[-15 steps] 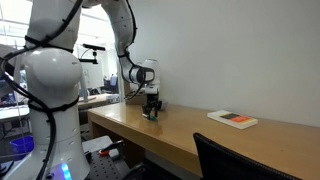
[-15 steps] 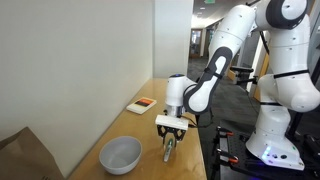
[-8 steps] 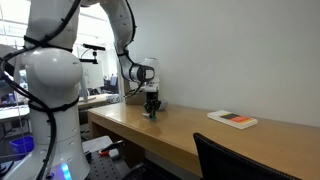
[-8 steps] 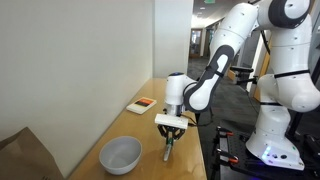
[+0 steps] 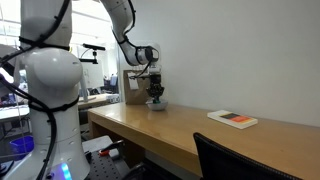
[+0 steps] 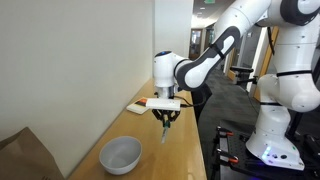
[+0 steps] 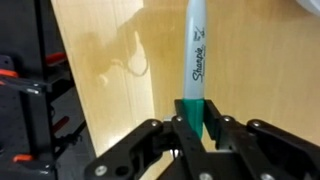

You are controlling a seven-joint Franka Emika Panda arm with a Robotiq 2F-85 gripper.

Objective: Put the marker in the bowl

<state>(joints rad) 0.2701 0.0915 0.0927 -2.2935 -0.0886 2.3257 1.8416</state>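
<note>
My gripper [image 6: 165, 113] is shut on the marker [image 6: 165, 128], which hangs barrel end down from the fingers, lifted above the wooden table. In the wrist view the marker [image 7: 195, 55] has a grey barrel with lettering and a green cap pinched between the fingers of the gripper [image 7: 191, 128]. The white round bowl [image 6: 120, 154] sits on the table, nearer the camera and to the left of the gripper. In an exterior view the gripper [image 5: 155, 95] is beside the bowl [image 5: 157, 105], as far as I can tell.
A brown paper bag [image 6: 25, 155] stands at the near left by the wall. A flat white and red book [image 6: 141, 105] lies further along the table; it also shows in an exterior view [image 5: 232, 119]. The table edge [image 6: 200, 150] drops off on the right.
The gripper has risen with the marker, which was near the table surface before and now hangs well above it. The arm has moved only a little sideways.
</note>
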